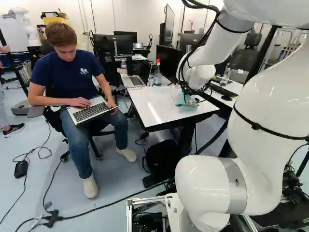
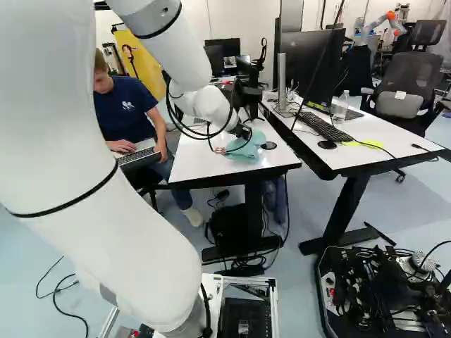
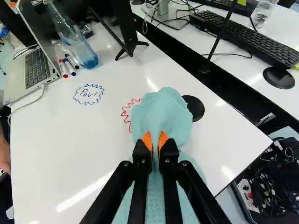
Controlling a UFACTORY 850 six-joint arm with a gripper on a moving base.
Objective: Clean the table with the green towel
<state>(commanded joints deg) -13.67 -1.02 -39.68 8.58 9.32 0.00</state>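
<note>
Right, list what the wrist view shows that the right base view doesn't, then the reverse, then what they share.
Wrist view only: the marker pens, the blue drawing and the red drawing beside the towel.

Right base view only: the mesh-backed office chair and another robot in the background.

Both: the green towel gripped by the hand, the black keyboard and the clear bottle.
</note>
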